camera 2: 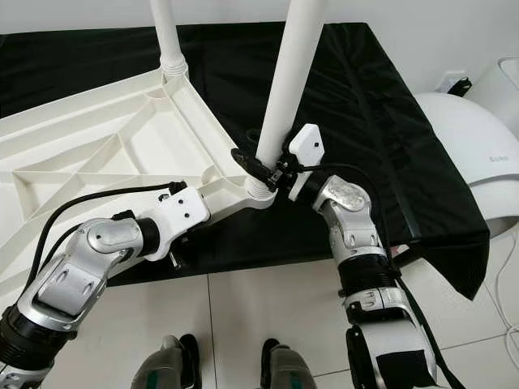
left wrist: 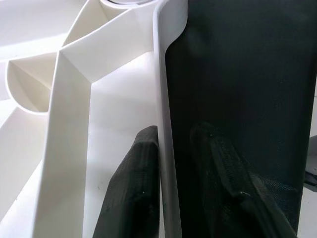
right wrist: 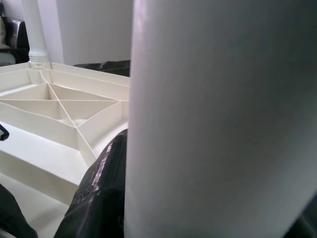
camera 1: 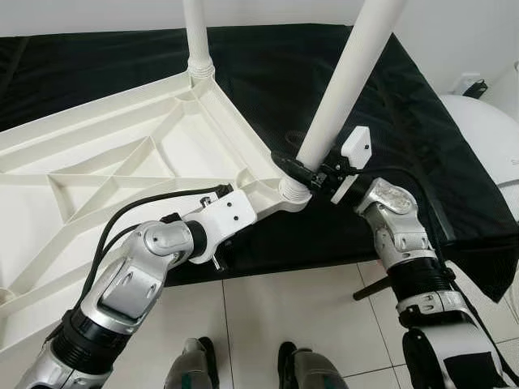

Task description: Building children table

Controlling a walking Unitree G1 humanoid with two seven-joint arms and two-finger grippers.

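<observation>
Overhead, 2 legs stand in 1 upturned tabletop.

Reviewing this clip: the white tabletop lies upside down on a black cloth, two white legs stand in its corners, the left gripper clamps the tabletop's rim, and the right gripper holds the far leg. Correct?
Not quite. The right gripper holds the near leg, just above its corner socket, not the far leg. The right eye view shows it. The rest stands: the tabletop lies upside down on the black cloth, and the left gripper clamps its rim.
</observation>
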